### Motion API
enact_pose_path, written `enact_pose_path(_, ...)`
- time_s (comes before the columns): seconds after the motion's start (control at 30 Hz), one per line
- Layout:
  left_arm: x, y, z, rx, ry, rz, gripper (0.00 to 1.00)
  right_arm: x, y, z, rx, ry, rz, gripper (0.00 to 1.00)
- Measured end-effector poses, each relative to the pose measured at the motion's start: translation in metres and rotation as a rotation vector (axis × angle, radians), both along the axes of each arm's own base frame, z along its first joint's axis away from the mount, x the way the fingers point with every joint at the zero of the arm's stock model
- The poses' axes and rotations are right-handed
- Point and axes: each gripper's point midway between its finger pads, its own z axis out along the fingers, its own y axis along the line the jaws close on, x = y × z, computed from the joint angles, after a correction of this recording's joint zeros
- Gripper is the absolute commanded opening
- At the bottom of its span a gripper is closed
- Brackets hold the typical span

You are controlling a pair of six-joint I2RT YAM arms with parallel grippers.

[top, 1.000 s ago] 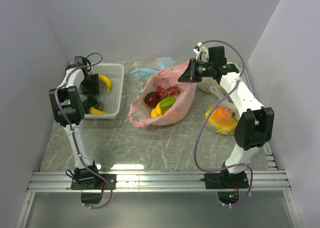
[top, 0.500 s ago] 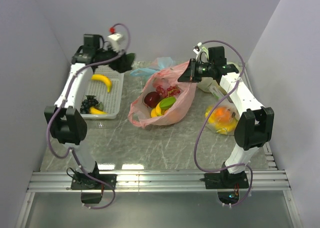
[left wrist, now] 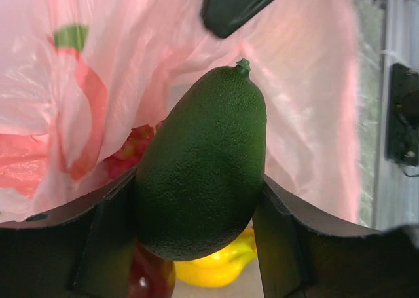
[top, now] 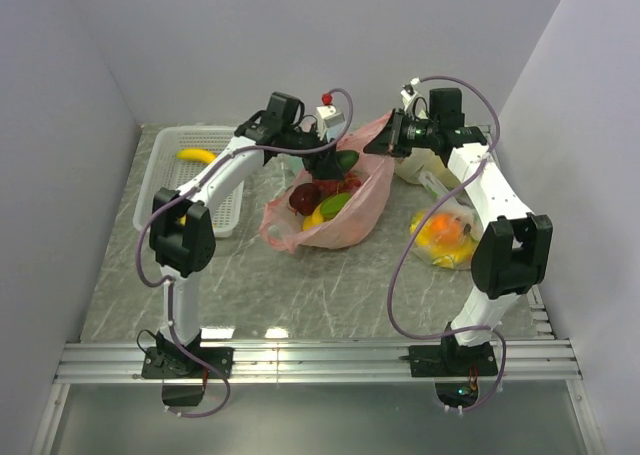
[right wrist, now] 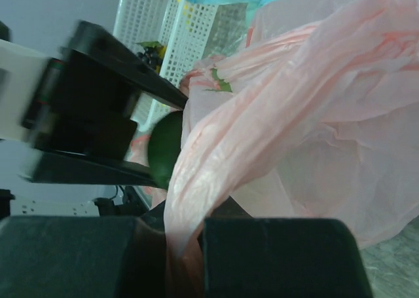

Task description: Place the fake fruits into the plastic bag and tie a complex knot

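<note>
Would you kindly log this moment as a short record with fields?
left gripper: shut on avocado, at the bag's mouth
right gripper: shut on bag rim, holding it open
in bag: apple, other fruits
basket: holds a banana
tied: not yet

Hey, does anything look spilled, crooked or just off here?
Nothing stands out. The left gripper holds an avocado at the pink bag's mouth, the right gripper pinches the bag's rim up, and a banana lies in the basket.
</note>
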Motion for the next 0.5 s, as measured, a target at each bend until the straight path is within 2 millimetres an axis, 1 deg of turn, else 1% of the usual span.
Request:
enact_pose_path(0.07, 0.001, -0.007, -0.011, 0.023, 0.004, 0.01, 0.46, 0.001, -0.001, 0.002, 0.008, 0.003, -0.009, 0.0)
enact_pose_path(0.1, 0.003, -0.009, -0.013, 0.03, -0.003, 0.018, 0.55, 0.001, -0.001, 0.003, 0.012, 0.002, -0.012, 0.0)
enact_pose_path(0.13, 0.006, -0.012, -0.017, 0.044, -0.013, 0.038, 0.69, 0.001, -0.001, 0.006, 0.018, -0.002, -0.013, 0.0)
enact_pose_path(0.2, 0.015, -0.019, -0.025, 0.066, -0.019, 0.088, 0.83, 0.001, -0.001, 0.01, 0.031, -0.009, -0.015, 0.0)
enact_pose_path(0.23, 0.02, -0.025, -0.029, 0.073, -0.025, 0.114, 0.87, 0.001, 0.0, 0.013, 0.036, -0.015, -0.015, 0.0)
enact_pose_path(0.3, 0.029, -0.032, -0.038, 0.087, -0.019, 0.169, 0.9, 0.001, 0.001, 0.016, 0.043, -0.024, -0.014, 0.0)
enact_pose_path(0.33, 0.031, -0.034, -0.042, 0.094, -0.016, 0.187, 0.92, 0.001, 0.001, 0.016, 0.044, -0.024, -0.013, 0.0)
enact_pose_path(0.4, 0.032, -0.035, -0.044, 0.104, -0.016, 0.203, 0.95, 0.001, 0.001, 0.016, 0.043, -0.024, -0.014, 0.0)
enact_pose_path(0.5, 0.029, -0.026, -0.031, 0.1, -0.032, 0.222, 0.99, 0.001, 0.0, 0.016, 0.042, -0.025, -0.013, 0.0)
